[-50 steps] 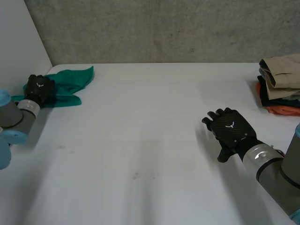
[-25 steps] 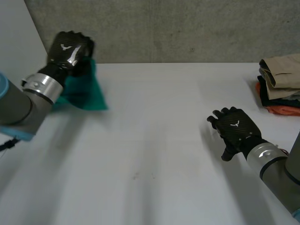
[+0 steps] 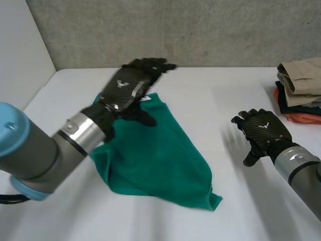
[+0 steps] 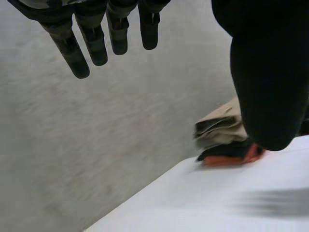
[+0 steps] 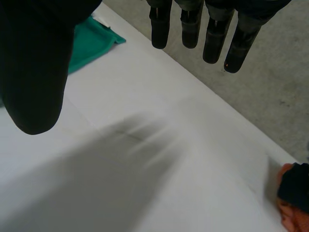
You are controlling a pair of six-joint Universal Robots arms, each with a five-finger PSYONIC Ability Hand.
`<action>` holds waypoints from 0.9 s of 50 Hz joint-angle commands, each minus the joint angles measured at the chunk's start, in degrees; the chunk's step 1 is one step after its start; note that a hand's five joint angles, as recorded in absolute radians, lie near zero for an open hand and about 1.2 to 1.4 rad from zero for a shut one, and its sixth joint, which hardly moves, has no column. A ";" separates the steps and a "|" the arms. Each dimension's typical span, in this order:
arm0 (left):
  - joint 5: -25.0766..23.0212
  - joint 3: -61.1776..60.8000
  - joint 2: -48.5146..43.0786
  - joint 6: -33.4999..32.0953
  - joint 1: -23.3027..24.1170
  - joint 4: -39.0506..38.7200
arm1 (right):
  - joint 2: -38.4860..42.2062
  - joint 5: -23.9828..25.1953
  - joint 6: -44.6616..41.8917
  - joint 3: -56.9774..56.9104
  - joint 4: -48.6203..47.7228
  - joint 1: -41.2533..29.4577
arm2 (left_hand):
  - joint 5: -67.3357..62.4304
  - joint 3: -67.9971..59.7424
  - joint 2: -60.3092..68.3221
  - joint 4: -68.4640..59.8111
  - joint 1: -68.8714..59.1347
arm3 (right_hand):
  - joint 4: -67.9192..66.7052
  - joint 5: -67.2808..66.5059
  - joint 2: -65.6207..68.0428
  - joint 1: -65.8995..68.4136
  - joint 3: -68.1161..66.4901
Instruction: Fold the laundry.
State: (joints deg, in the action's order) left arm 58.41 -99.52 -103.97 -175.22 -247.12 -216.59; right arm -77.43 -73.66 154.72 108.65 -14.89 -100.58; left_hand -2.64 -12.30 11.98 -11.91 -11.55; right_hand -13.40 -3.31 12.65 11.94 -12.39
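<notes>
My left hand [image 3: 129, 88] is over the far edge of the green cloth [image 3: 160, 155], fingers stretched straight, thumb wide, nothing in it. The cloth's lying loosely spread on the table [image 3: 225, 95], left of middle. My right hand [image 3: 262, 133] hovers well apart from it, fingers straight too, near the stack of folded clothes [image 3: 301, 90].

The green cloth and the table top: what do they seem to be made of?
The green cloth looks like soft, matte fabric, perhaps terry: it lies limp, with gentle folds. The table looks like smooth white laminate or painted board, even and without grain; which of the two is unclear.
</notes>
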 commanded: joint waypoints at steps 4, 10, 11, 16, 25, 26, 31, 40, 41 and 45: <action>6.80 -1.72 0.26 -15.39 -7.58 16.53 | -3.43 0.98 5.07 -3.19 11.81 -2.07 | -5.98 -6.32 6.63 -6.71 -7.07 | 3.40 3.31 -2.65 -1.94 2.39; 12.05 -4.45 -0.10 -29.37 -9.43 28.13 | -4.75 0.45 4.71 -2.13 10.06 -3.92 | -12.71 -13.05 13.36 -13.44 -13.80 | 3.40 3.31 -2.65 -1.94 2.39; 13.29 -4.63 -0.10 -29.47 -9.34 29.10 | -4.58 0.36 4.71 -2.04 9.80 -3.92 | -12.72 -13.06 13.37 -13.45 -13.81 | 3.40 3.31 -2.65 -1.94 2.39; 20.94 -5.86 -0.27 -26.06 -8.81 30.43 | -3.08 0.36 4.63 -1.87 9.35 -3.83 | -12.55 -12.89 13.20 -13.28 -13.64 | 3.40 3.31 -2.65 -1.94 2.39; 25.35 -9.37 0.25 -24.73 -7.76 30.70 | -1.50 0.45 4.63 -1.52 8.74 -3.66 | -11.54 -11.88 12.19 -12.27 -12.63 | 3.40 3.31 -2.65 -1.94 2.39; 25.35 -9.72 0.25 -24.73 -7.85 30.61 | -1.50 0.45 4.63 -1.43 8.65 -3.66 | -11.37 -11.71 12.02 -12.10 -12.46 | 3.40 3.31 -2.65 -1.94 2.39; 25.79 -10.69 0.08 -24.73 -8.28 29.21 | -1.50 0.62 4.63 -1.34 8.21 -3.74 | -11.54 -11.88 12.19 -12.27 -12.63 | 3.40 3.31 -2.65 -1.94 2.39; 25.44 -10.17 -4.84 -24.82 -8.11 20.42 | -0.71 0.62 4.63 -0.99 8.12 -3.83 | -14.89 -15.23 15.54 -15.62 -15.98 | 3.40 3.31 -2.65 -1.94 2.39; 25.35 -9.99 -5.36 -24.82 -8.02 20.07 | -0.71 0.62 4.63 -0.99 8.12 -3.92 | -15.40 -15.74 16.06 -16.13 -16.49 | 3.40 3.31 -2.65 -1.94 2.39; 25.00 -9.03 -7.21 -24.91 -7.50 19.01 | -0.71 0.62 4.63 -0.90 8.12 -3.92 | -17.59 -17.93 18.24 -18.32 -18.68 | 3.40 3.31 -2.65 -1.94 2.39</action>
State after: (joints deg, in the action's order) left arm 83.97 -109.94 -107.50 -199.98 -255.41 -194.48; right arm -78.32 -73.03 159.35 107.64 -6.76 -104.42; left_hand -13.19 -22.93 23.02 -22.99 -22.84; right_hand -13.40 -3.32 12.65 11.94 -12.39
